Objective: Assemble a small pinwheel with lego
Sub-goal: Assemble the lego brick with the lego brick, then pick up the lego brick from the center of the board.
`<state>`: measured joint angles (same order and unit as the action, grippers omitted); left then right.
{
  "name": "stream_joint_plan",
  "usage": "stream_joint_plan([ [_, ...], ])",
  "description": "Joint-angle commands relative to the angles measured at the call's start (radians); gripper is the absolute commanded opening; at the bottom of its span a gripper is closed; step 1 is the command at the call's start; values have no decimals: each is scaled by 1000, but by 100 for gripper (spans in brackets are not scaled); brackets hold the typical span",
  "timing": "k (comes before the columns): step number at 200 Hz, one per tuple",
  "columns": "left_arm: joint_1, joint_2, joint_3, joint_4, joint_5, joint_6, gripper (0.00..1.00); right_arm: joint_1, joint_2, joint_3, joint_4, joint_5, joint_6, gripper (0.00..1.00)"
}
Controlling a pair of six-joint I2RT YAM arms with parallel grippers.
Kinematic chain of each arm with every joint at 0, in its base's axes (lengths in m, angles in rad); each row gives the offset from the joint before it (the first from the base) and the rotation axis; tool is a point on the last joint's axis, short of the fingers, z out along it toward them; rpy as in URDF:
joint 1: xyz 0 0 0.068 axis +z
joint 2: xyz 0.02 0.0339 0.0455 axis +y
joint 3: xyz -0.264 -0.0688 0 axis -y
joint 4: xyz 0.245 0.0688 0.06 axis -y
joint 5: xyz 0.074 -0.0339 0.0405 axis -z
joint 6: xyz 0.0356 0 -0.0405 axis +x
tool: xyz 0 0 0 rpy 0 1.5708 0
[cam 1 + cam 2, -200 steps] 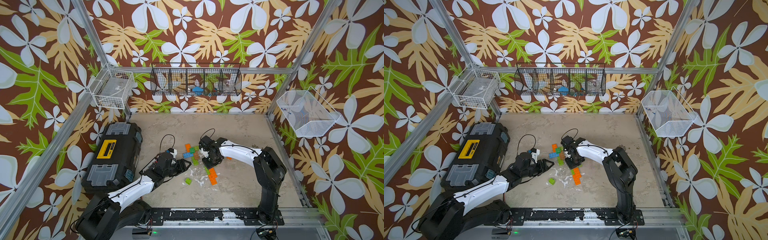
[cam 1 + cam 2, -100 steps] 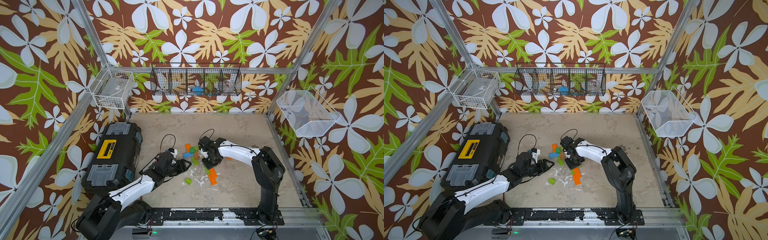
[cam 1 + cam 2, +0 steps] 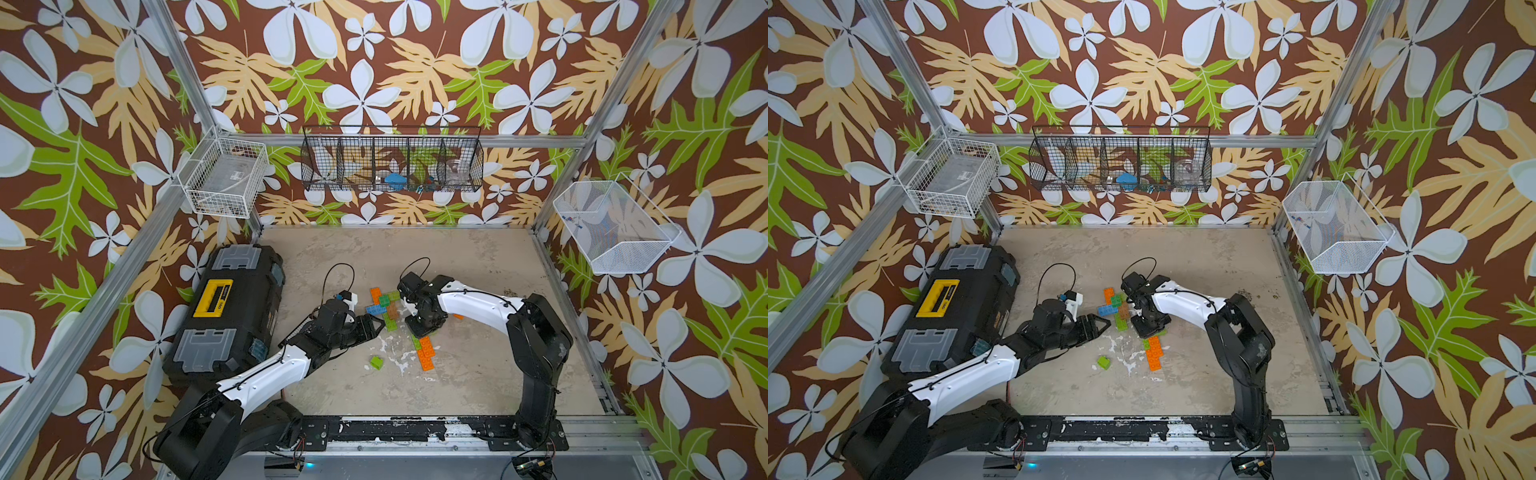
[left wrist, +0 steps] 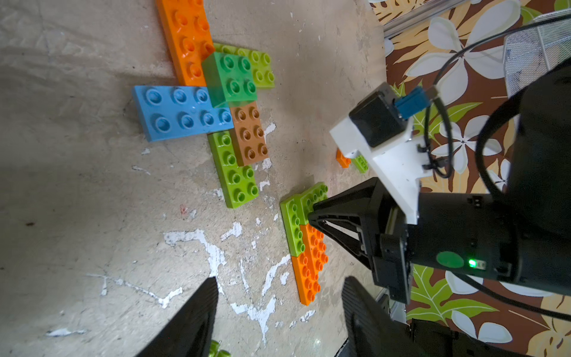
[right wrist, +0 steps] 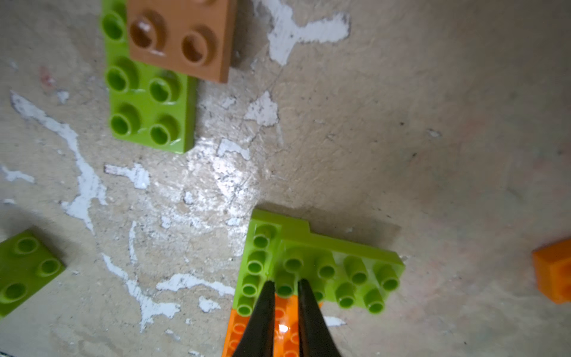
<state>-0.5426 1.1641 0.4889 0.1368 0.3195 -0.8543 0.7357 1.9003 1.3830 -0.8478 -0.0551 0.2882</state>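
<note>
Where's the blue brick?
In both top views the blue brick lies mid-table, jutting toward the left arm from under the dark green brick, beside the orange plate.

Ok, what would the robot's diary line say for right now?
left gripper: open, empty | right gripper: tips nearly together on lime brick, grip unclear | pinwheel: untouched

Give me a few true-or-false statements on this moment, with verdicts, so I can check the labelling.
1. The dark green brick sits on top of the cluster, overlapping the blue brick. True.
2. The left tool holds a lime brick. False: its jaws stand apart, with nothing between them.
3. The right tool points at the brown brick. False: its tips are at a lime brick that adjoins orange bricks.
4. A black toolbox stands on the table. True.
</note>
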Motion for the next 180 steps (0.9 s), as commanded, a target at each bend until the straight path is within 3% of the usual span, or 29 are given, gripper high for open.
stream_joint_plan([
  [1, -6, 6, 14, -25, -8, 38, 67, 2, -20, 16, -25, -9, 19, 19],
  [43, -40, 27, 36, -36, -40, 52, 68, -10, -69, -19, 5, 2, 43, 19],
  [75, -134, 114, 139, -88, -120, 108, 68, -142, -147, -80, 36, 64, 136, 19],
  [121, -255, 359, 381, -138, -176, 210, 68, -366, -205, -168, 76, 115, 267, 19],
  [180, -323, 635, 674, -207, -169, 288, 68, -390, -146, -171, 105, 125, 353, 20],
])
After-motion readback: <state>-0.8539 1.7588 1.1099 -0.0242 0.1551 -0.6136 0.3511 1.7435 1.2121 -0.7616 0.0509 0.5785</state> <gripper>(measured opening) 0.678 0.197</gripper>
